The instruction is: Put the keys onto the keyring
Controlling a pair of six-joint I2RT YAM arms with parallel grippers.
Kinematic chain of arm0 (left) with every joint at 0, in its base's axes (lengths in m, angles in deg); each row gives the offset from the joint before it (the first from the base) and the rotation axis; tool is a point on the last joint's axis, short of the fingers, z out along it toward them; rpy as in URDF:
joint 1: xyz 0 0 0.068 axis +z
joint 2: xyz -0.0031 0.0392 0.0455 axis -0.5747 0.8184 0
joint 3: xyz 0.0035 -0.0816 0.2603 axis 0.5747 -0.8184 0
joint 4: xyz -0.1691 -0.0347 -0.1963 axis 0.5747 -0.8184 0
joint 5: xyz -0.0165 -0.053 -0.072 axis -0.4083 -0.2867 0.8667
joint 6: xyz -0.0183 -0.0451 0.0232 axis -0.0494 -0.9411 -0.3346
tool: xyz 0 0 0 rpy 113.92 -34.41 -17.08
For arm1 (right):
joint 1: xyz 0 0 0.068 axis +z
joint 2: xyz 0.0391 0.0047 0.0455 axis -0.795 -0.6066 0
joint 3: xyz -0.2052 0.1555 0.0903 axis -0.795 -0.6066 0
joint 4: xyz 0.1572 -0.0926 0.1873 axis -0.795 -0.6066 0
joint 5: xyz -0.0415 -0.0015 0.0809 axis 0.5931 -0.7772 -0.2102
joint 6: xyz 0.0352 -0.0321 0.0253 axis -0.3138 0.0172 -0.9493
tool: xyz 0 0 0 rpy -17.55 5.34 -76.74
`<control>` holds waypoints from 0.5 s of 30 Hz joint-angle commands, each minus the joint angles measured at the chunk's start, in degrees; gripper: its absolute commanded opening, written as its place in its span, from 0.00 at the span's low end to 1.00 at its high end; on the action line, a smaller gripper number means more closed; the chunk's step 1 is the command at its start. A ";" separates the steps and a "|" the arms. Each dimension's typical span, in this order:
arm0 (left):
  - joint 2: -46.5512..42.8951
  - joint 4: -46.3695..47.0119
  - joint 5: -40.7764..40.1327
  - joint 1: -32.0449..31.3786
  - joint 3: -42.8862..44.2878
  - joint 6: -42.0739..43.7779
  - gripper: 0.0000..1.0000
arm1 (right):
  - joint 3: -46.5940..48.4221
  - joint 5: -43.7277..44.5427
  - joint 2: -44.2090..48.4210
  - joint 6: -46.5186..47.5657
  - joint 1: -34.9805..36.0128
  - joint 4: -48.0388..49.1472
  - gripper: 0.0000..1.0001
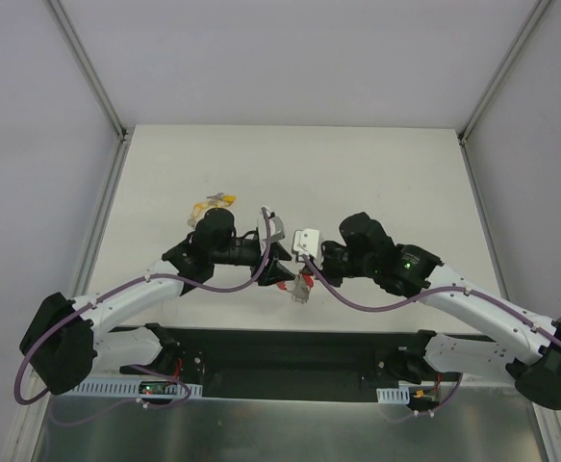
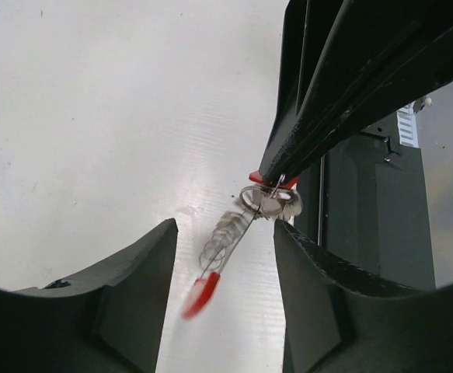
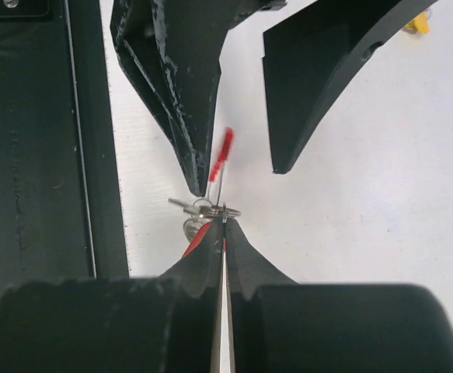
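The keyring, a grey coil with a blurred red end, hung over the bench. The right end effector was clamped on it beside silver keys. The left end effector stood apart around it. What seemed to be yellow keys lay farther back.

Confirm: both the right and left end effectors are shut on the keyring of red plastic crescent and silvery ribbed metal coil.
Wrong for the left end effector: the left wrist view shows it open, jaws apart, with the red plastic and silvery ribbed coil keyring between them, ungripped. The right end effector is shut on the keyring, as stated.
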 commanded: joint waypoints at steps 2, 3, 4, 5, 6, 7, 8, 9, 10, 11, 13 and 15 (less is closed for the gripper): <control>-2.54 2.93 -0.42 0.32 -1.46 4.02 0.57 | 3.69 -3.16 0.83 1.70 0.25 -3.35 0.01; -2.54 2.49 -0.25 0.41 -1.37 4.72 0.59 | 3.87 -3.17 0.75 1.88 0.34 -3.70 0.01; -2.54 2.23 -0.25 0.32 -1.28 5.08 0.60 | 3.96 -3.25 0.66 2.14 0.25 -4.05 0.01; -2.37 2.05 -0.16 0.32 -1.11 5.43 0.63 | 4.13 -3.25 0.66 2.32 0.25 -4.32 0.01; -2.19 1.96 0.54 0.32 -0.84 5.95 0.64 | 4.48 -3.34 0.74 2.49 0.25 -5.02 0.01; -2.10 1.96 0.98 0.32 -0.75 6.22 0.66 | 4.66 -3.25 0.66 2.58 0.34 -5.20 0.01; -1.93 1.96 1.68 0.32 -0.58 6.48 0.68 | 4.75 -3.34 0.57 2.67 0.25 -5.46 0.01; -1.31 1.96 2.99 0.32 -0.06 6.75 0.69 | 4.93 -3.43 0.57 2.84 0.25 -5.72 0.01; -1.13 1.96 3.79 0.41 0.21 6.75 0.71 | 5.01 -3.69 0.48 2.84 0.25 -5.90 0.01; -0.70 1.96 4.41 0.32 0.47 6.93 0.71 | 5.19 -3.87 0.31 2.93 0.25 -5.99 0.01; 0.27 1.96 6.59 0.23 1.44 7.10 0.73 | 5.45 -5.00 0.22 3.19 0.34 -6.43 0.01; 1.23 1.96 7.92 0.32 2.32 7.19 0.74 | 5.80 -5.89 0.04 3.37 0.34 -6.61 0.01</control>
